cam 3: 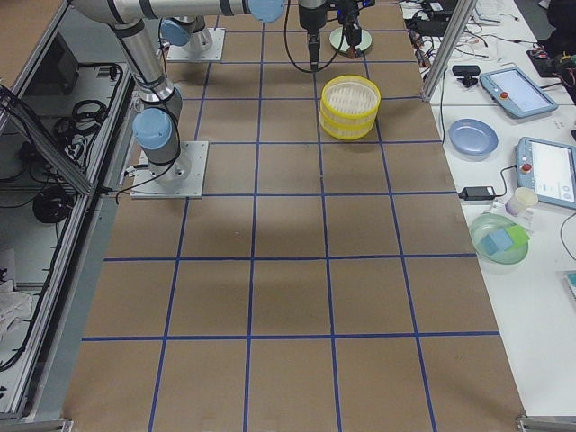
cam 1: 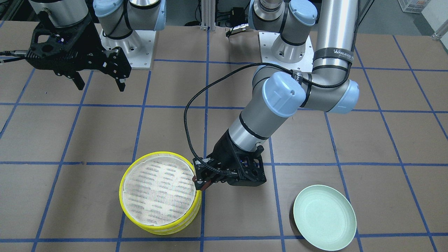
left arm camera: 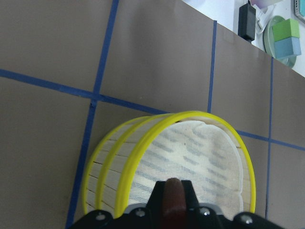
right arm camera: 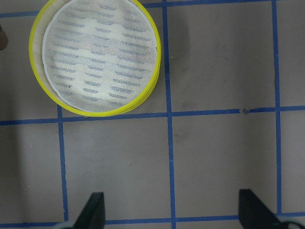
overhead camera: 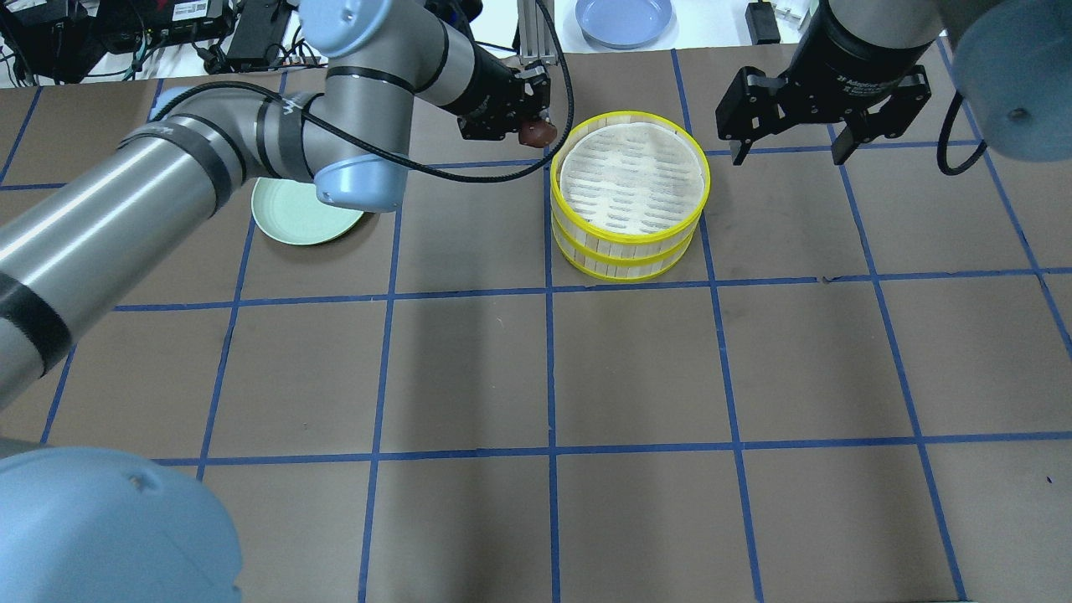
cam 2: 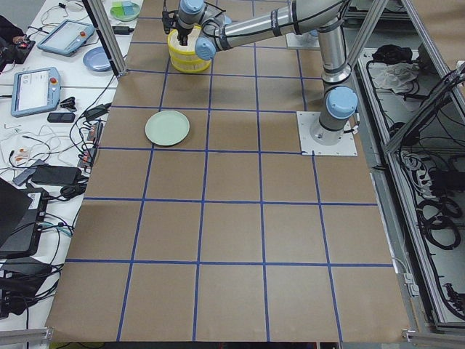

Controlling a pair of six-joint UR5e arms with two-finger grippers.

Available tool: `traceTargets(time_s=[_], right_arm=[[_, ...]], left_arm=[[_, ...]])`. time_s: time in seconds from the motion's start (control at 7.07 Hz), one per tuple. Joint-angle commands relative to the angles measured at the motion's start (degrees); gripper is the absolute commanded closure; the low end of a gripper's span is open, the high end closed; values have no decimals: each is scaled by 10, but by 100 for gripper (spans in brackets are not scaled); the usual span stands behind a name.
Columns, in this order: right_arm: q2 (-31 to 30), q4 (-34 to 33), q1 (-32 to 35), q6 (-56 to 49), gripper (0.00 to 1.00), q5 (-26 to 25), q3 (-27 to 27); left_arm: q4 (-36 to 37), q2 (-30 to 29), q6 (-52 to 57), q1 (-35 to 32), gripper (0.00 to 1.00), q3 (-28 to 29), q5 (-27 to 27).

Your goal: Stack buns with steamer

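The steamer is two yellow-rimmed tiers stacked on each other, and the top mesh floor is bare. It also shows in the overhead view, the left wrist view and the right wrist view. My left gripper is shut on the dark reddish-brown bun and holds it just outside the top rim; the bun also shows in the left wrist view. My right gripper is open and empty, raised beside the steamer. The pale cream bun is not in view.
An empty pale green plate lies on the table on my left side, also in the overhead view. A blue plate sits on the bench beyond the table's far edge. Blue tape lines grid the brown table.
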Motion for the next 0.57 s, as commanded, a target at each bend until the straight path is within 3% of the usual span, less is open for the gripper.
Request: traceTargets(time_s=[0.0,0.28,0.42], right_arm=[[1,-2,0,0,0,-5,1],[2,-9,0,0,0,-4,1],[2,-20,1,0,0,-4,2]], left_arm=[[45,-45,-43,-36,100,3,-1],[55,-52,-66,-46,25,5,-1],[56,-51,-79,-50,1,6,-1]])
